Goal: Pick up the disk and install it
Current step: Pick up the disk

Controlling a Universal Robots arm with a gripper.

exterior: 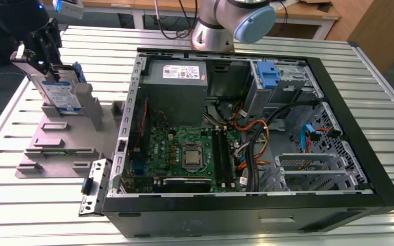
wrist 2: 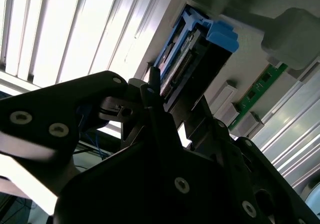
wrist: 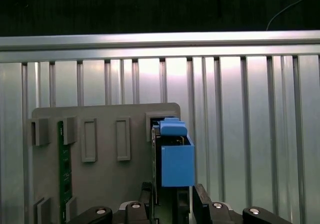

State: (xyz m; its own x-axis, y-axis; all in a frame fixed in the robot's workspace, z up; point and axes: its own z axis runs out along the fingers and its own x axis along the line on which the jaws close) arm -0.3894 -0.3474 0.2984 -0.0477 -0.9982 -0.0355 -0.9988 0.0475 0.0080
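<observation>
The disk (exterior: 62, 95), a flat silver slab with a blue-and-white label in a glossy blue plastic carrier, stands nearly upright in the matte grey holder (exterior: 53, 136) on the ribbed metal surface (exterior: 381, 102), beside the open black computer case (exterior: 217, 223). The gripper (exterior: 36, 56) has its jaws clamped on the disk's upper end; the first wrist view shows them flanking it, and a green circuit strip (wrist: 60, 174) in the holder.

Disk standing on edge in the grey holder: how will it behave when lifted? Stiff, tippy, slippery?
Probably rigid: the disk is a metal-cased slab in a blue plastic frame. Likely heavy for its size. Standing on edge in the grey holder, it looks apt to tip once out of its slot, and its smooth faces may slip.
</observation>
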